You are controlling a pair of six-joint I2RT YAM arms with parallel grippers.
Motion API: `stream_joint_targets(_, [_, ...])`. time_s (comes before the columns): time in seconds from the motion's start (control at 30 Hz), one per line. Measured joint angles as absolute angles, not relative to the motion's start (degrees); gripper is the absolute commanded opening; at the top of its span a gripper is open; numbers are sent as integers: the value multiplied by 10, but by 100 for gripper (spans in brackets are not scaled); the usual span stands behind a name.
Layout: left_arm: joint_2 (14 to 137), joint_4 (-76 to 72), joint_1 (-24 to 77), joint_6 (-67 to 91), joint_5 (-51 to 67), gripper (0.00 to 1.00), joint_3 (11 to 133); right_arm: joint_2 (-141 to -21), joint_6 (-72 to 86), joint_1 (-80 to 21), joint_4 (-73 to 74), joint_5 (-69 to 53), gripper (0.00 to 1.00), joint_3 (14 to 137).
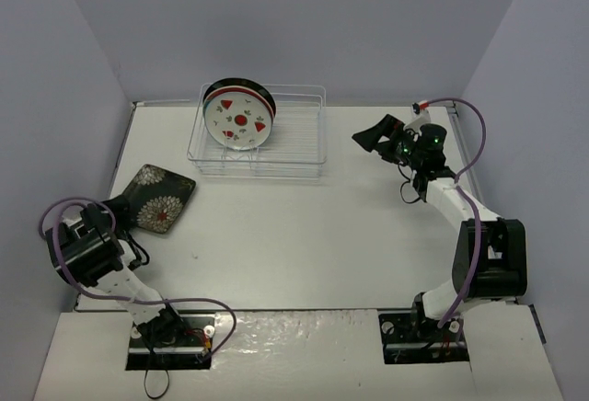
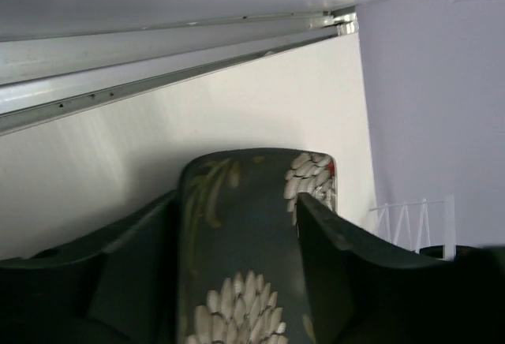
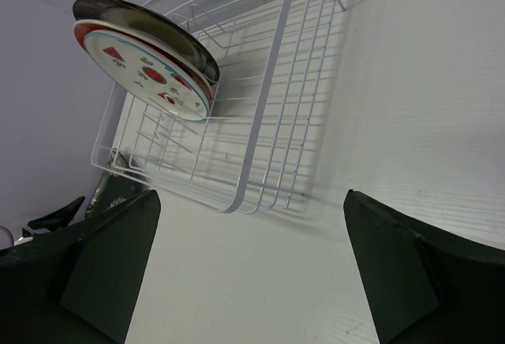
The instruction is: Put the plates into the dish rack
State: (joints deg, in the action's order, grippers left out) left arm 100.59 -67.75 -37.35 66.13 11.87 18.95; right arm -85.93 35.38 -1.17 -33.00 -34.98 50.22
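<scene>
Fingers (image 2: 339,257) of the left gripper (image 1: 129,208) are closing on either side of the floral plate (image 1: 158,199), at its near-left corner. The left arm is folded low at the near-left of the table (image 1: 304,235), its wrist aimed away from the base and slightly to the right. The rounded-square plate is at the table's left edge with its patterned face up. Seen from above it is turned like a diamond, and the corner opposite the gripper points right. It is very close to the dish rack (image 1: 294,143).

The right arm reaches up the right side of the table, bent at the elbow, and its wrist is turned left. The right gripper (image 1: 373,132) faces the rack's right end with its fingers spread wide and nothing between them.

The rack sits at the far middle of the table, its long side running left to right. Three plates stand on edge at its left end, leaning back. The spotted plate (image 1: 237,118) is in front with its face toward the near side. The red-and-teal plate (image 3: 79,30) is close behind it, and the black-rimmed plate (image 3: 150,22) is at the back.
</scene>
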Motion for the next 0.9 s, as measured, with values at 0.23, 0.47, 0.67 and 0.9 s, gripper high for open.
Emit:
stream_joint_targets(0.23, [1070,-747,-376,677,161,0,181,-856,356,-12,-330,-350,100,502])
stream_joint_targets(0.47, [1060,-743,-376,683,177,0,169,-847,356,-11,-330,-350,100,501])
stream_joint_targets(0.67, [936,-622,-374,662,174,0,140,-845,356,-11,-330,-350,100,501])
stream_joint_targets(0.9, [628,-326,-371,567,130,0,139,-842,355,-6,-330,-350,100,493])
